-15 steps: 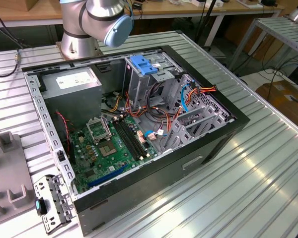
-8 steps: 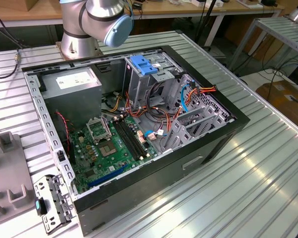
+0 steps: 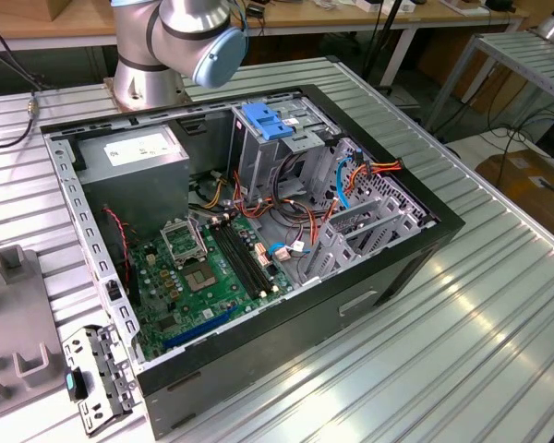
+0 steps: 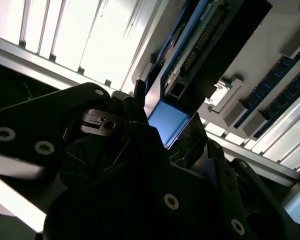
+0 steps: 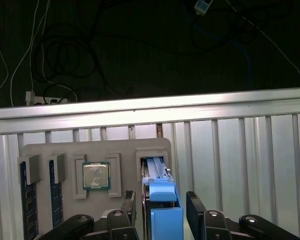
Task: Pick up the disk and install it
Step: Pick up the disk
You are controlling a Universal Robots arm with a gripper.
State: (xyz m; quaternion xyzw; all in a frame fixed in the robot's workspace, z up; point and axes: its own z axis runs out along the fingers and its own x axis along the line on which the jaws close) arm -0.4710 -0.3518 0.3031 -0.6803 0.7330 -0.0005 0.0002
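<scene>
A ribbed metal table (image 3: 499, 305) carries an open computer case (image 3: 351, 318) in the middle of the exterior view, with its green board (image 3: 212, 272) showing. The arm (image 3: 180, 37) stands at the upper left of that view, behind the case. In the first wrist view a grey tray (image 5: 120, 150) lies on the table, and the disk (image 5: 162, 212), edged in blue, stands on edge in one of its slots. The pincer (image 5: 162, 200) is spread around the disk, its fingers (image 5: 194, 210) just beside it with a thin gap on each side. A square chip (image 5: 96, 176) sits in the neighbouring pocket
</scene>
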